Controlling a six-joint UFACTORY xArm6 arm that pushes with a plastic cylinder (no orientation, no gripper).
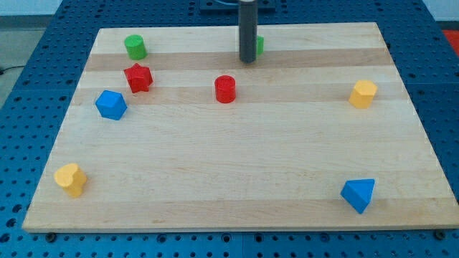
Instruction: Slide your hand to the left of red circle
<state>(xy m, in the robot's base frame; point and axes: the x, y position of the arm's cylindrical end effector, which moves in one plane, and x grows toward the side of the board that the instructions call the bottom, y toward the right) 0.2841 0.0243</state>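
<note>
Wood board on blue pegboard bench, 8 blocks.

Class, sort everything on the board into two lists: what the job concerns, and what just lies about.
Job:
my tip
red circle

Lying about:
green cylinder
green block behind rod
red star
blue block
yellow block
yellow heart
blue triangle

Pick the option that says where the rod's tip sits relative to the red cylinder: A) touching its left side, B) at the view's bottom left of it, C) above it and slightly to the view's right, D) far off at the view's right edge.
C: my tip sits above the red cylinder, slightly to the view's right, with bare wood between them.
</note>
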